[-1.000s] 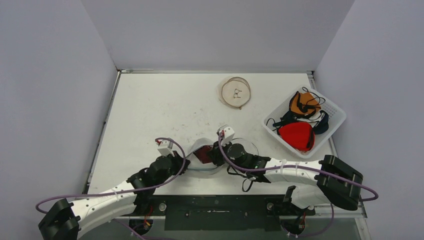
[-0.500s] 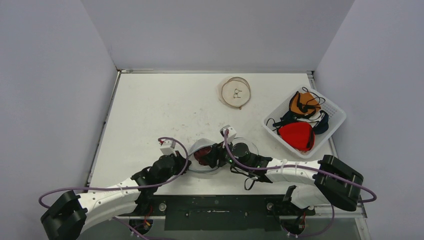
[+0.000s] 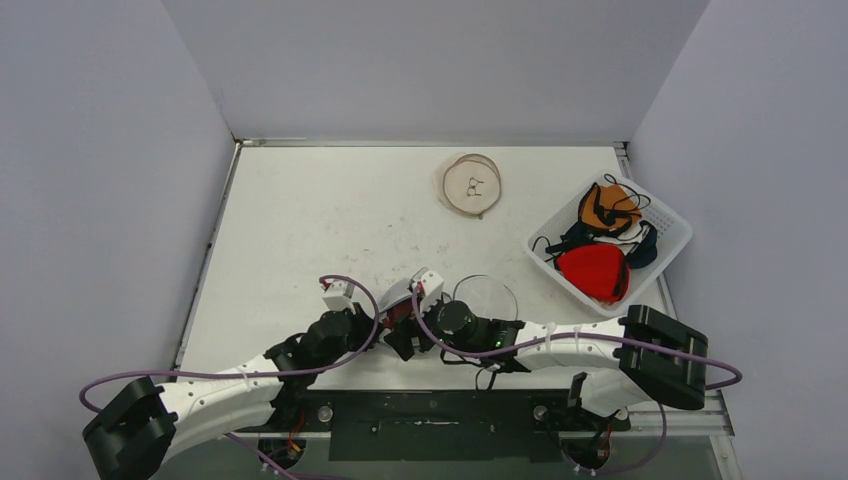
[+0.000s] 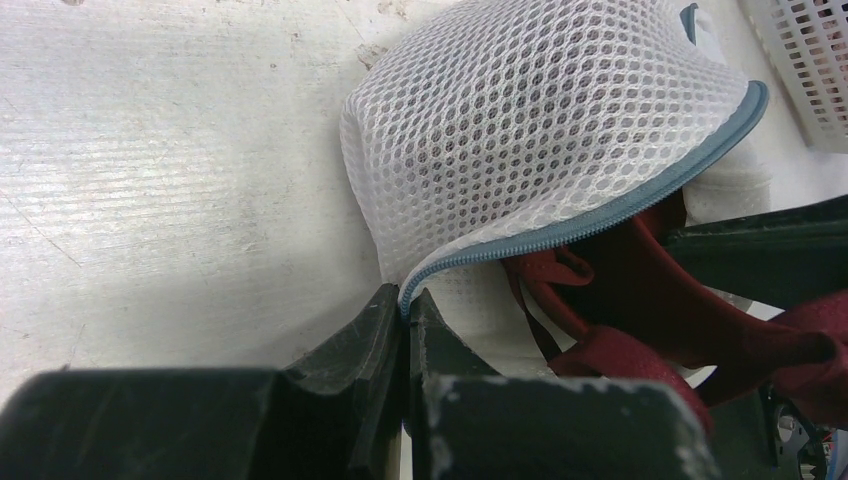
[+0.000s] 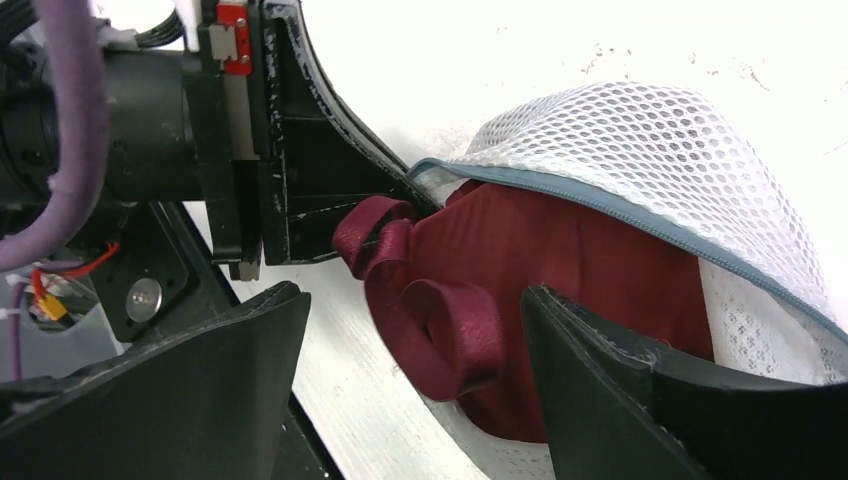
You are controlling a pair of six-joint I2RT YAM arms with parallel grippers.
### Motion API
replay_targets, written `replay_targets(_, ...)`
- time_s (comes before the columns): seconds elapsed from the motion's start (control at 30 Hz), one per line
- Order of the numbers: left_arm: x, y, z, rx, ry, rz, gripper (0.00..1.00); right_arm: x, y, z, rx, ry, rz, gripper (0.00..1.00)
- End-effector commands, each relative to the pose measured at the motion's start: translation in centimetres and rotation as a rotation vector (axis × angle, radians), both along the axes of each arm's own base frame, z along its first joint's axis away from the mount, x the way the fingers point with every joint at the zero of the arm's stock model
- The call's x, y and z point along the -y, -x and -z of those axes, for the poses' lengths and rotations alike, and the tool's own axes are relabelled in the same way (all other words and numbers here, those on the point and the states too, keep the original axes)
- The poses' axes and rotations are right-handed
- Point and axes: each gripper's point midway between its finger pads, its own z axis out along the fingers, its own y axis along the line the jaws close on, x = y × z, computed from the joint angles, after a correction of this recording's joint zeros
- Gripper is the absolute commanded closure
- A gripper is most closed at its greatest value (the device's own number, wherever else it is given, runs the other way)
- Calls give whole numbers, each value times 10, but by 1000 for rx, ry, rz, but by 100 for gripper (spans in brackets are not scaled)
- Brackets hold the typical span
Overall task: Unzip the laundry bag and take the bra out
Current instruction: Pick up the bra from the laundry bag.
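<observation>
Both arms low, forearms meeting lower centre of top view. Left pincer (image 4: 405,335) clenched on laundry bag (image 4: 530,130) zipper rim. Right pincer (image 5: 410,330) spread wide, straddling maroon bra (image 5: 560,260) protruding from bag opening.

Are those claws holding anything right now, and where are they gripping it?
The left gripper pinches the bag by its zipper edge. The right gripper is open around the bra, holding nothing.

The white mesh laundry bag (image 4: 540,130) gapes unzipped, its grey zipper edge pinched in the left hand (image 4: 405,325). The dark red bra (image 5: 540,260) sits in its mouth, with looped straps spilling out between the spread fingers of the right hand (image 5: 415,300).
</observation>
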Motion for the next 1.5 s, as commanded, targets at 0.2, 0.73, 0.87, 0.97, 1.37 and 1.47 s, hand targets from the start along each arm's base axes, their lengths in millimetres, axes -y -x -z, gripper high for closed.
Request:
replay_targets(0.2,16,-8,-29,61,69,18,100,3,-18,0,220,202,81,17)
replay_targets(0.73,15,-6,-31,60,74,20,100,-9,-39,5,265,209,192,58)
replay_targets(0.87,16,-5,-33,63,78,22,100,-11,-38,9,267,224,180,83)
replay_targets(0.97,17,-8,-41,69,79,17,100,-9,-32,6,267,210,142,95)
replay_targets(1.37,12,-31,-75,146,29,-43,100,5,25,-2,226,180,-191,95)
replay_targets(1.47,16,-35,-78,155,16,-38,100,8,33,-13,225,140,-224,95)
